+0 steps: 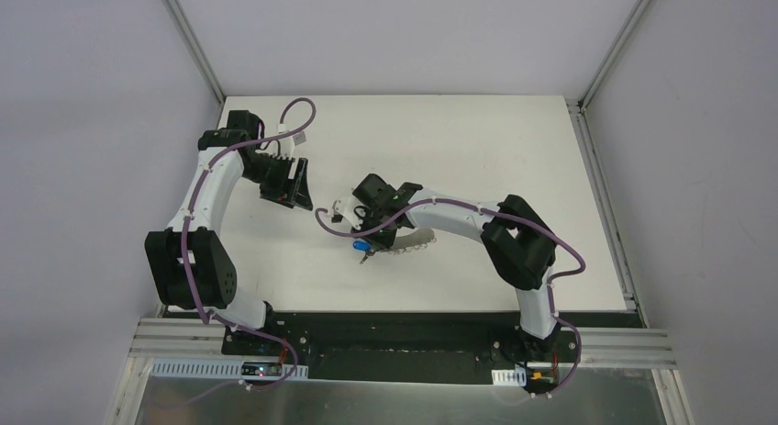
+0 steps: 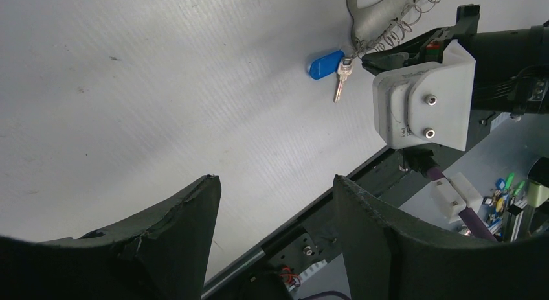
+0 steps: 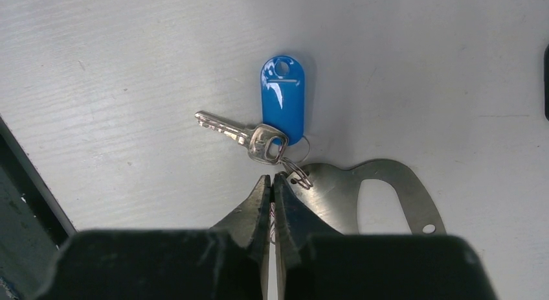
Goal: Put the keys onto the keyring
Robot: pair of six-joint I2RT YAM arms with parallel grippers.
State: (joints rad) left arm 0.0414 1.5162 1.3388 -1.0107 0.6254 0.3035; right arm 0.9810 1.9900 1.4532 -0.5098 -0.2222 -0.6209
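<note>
Silver key (image 3: 239,137) w/ blue tag (image 3: 283,99) is already hanging off the keyring (image 3: 382,196) via a small split ring (image 3: 298,173), all lying mid-worktop (image 1: 477,140), a bit toward the near edge. The black-headed key isn't showing, so prob. half the job is remaining. Key blade is pointing at the near edge; tag's long axis is running toward the left edge. Right tool (image 3: 272,182) is sitting at the ring, jaws nearly together; can't tell if nipping anything. Left tool (image 2: 275,180) is hovering wide open, empty, over the left part of the worktop.
</note>
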